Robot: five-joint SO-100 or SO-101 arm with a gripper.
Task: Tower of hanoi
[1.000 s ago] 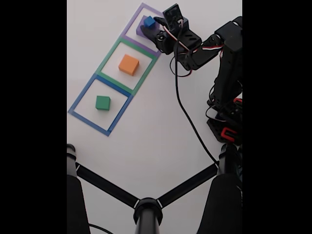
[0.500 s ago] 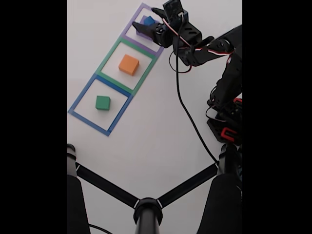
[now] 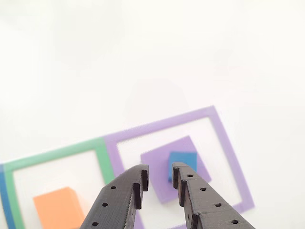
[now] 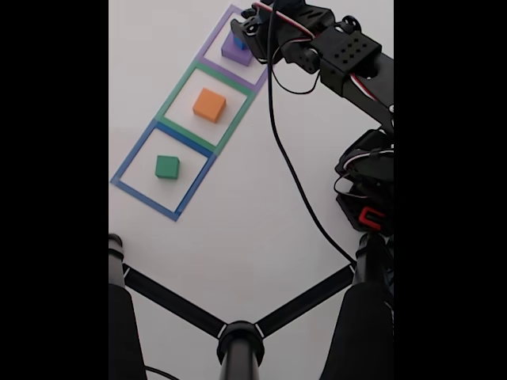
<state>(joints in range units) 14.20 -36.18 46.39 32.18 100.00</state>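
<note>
We see the gripper (image 3: 158, 177) with its jaws a narrow gap apart and nothing between them. Just beyond its tips the small blue cube (image 3: 182, 162) sits on the flat purple block (image 3: 157, 164), both matte, inside the purple tape square (image 3: 224, 138). To the gripper's left in the other view lies the orange block (image 3: 57, 208) in the green square (image 3: 57, 155). In the fixed view the green block (image 4: 167, 166) lies farthest from the gripper (image 4: 244, 28), on the white bench (image 4: 238, 237).

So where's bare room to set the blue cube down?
Bare table lies right of the tape outlines in the fixed view, up to the cable. The purple square is crowded: purple block, blue cube, tool above.
</note>
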